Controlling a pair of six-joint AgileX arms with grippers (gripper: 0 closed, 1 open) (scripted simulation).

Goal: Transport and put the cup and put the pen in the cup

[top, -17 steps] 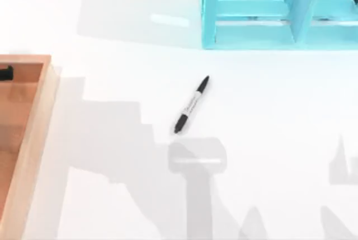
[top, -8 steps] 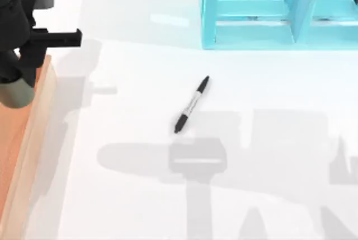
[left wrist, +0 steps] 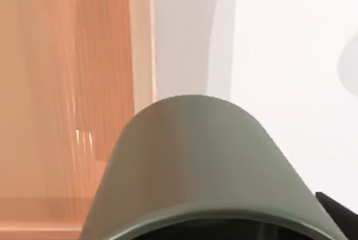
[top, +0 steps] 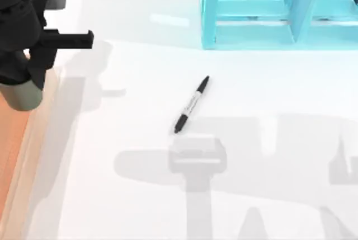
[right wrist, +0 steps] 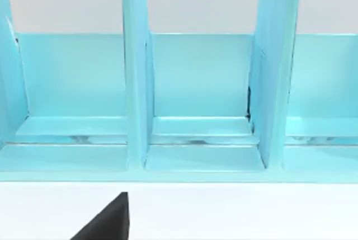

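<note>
Pen flat on table, long axis diagonal, upper-right to lower-left.

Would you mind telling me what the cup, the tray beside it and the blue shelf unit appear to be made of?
The cup looks like matte olive-grey ceramic or plastic: even colour, soft shading, no glare. The tray looks like light, smooth-finished wood, going by its streaky lengthwise grain. The shelf unit looks like glossy turquoise plastic or painted board, with bright highlights along its ledges. The left gripper carries the cup.
</note>
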